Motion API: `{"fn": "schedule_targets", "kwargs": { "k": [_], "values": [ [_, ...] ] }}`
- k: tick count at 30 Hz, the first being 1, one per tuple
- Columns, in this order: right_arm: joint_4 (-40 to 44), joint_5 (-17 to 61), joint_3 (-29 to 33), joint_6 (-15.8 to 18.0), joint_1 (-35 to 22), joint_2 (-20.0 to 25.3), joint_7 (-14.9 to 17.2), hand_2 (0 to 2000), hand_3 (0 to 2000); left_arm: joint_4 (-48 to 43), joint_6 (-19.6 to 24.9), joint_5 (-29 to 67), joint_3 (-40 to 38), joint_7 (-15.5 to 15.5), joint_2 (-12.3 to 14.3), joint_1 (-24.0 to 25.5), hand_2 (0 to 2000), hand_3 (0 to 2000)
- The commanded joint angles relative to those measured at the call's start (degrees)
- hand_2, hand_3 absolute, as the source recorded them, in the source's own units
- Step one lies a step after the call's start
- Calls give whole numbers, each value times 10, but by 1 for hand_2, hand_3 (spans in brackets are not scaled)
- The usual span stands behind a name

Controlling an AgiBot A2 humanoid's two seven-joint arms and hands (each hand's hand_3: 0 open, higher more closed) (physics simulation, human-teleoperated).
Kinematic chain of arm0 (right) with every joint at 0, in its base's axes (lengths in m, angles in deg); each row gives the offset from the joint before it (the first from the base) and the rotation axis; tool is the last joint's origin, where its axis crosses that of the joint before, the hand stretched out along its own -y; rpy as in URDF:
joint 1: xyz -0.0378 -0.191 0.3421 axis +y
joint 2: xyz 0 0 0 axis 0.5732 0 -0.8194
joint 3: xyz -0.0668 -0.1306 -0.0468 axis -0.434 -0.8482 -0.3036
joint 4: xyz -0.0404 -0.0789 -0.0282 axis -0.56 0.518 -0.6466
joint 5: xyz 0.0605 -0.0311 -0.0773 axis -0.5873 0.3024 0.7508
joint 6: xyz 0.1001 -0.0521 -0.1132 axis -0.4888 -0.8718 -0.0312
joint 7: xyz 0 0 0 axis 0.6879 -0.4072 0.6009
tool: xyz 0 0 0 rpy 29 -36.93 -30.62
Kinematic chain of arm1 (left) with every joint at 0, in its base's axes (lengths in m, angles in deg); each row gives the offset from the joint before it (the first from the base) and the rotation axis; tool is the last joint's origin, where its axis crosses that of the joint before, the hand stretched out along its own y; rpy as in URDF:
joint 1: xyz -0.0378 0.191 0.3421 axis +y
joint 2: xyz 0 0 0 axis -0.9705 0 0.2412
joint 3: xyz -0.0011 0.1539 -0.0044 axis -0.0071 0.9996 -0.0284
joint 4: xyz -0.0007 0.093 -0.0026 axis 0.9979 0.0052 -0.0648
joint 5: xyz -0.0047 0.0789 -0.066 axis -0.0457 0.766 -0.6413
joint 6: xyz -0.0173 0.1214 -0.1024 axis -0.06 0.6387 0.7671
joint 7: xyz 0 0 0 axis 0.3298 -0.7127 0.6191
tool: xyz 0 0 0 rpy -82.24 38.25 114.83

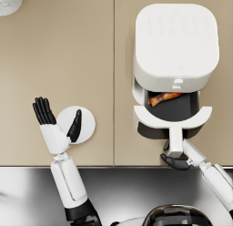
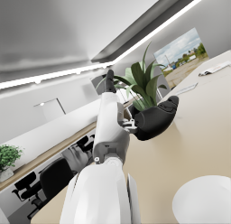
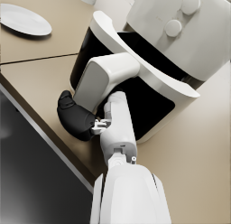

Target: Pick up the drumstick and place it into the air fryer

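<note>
The brown drumstick point(image 1: 164, 98) lies inside the black basket of the white air fryer point(image 1: 175, 43), whose drawer point(image 1: 172, 116) is pulled partly out. My right hand point(image 1: 176, 162) grips the drawer's white handle point(image 1: 175, 141) from below; the right wrist view shows that hand point(image 3: 76, 119) wrapped around the handle point(image 3: 101, 76). My left hand point(image 1: 57, 118) is raised over the white plate point(image 1: 82, 122), fingers straight and close together and holding nothing. In the left wrist view the same hand point(image 2: 149, 121) is open above the plate point(image 2: 205, 200).
The fryer and plate stand on a tan countertop point(image 1: 59, 61), with a dark metal strip point(image 1: 123, 188) along its near edge. A white round object point(image 1: 9, 2) sits at the far left corner.
</note>
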Motion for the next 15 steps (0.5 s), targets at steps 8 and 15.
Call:
{"fn": "schedule_targets", "kwargs": {
  "k": [8, 15],
  "values": [
    [125, 0, -64, 13, -179, 184, -10, 2000, 2000, -10, 0, 0, 36, 0, -4, 7, 0, 0],
    [251, 0, -67, 41, -244, 230, -10, 2000, 2000, -7, 0, 0, 42, 0, -6, 15, 0, 0]
  ]
}}
